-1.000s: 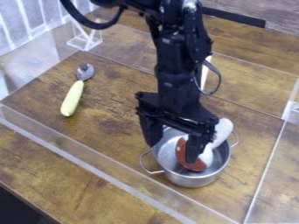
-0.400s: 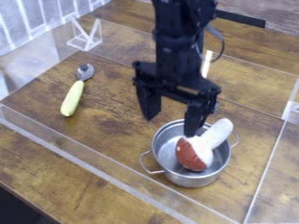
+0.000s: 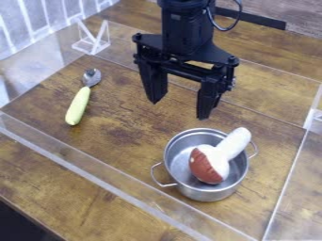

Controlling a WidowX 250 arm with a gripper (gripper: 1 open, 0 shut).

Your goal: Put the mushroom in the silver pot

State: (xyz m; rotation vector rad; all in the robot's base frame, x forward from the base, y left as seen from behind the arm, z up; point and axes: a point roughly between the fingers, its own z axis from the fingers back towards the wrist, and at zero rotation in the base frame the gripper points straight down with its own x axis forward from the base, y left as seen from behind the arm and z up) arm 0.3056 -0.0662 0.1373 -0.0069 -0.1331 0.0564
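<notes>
The mushroom (image 3: 217,158) lies on its side inside the silver pot (image 3: 180,183), its reddish-brown cap toward the front and its cream stem leaning on the far right rim. My gripper (image 3: 184,99) hangs above and behind the pot, pointing straight down. Its two black fingers (image 3: 156,91) stand wide apart and open with nothing between them. It touches neither the mushroom nor the pot.
A spoon (image 3: 81,97) with a yellow-green handle lies on the wooden table at the left. Clear acrylic walls (image 3: 75,165) border the work area along the front and left. A small clear stand (image 3: 90,39) sits at the back left.
My gripper has risen out of the pot and away from the mushroom, its fingers staying wide apart. The mushroom stays lying in the pot.
</notes>
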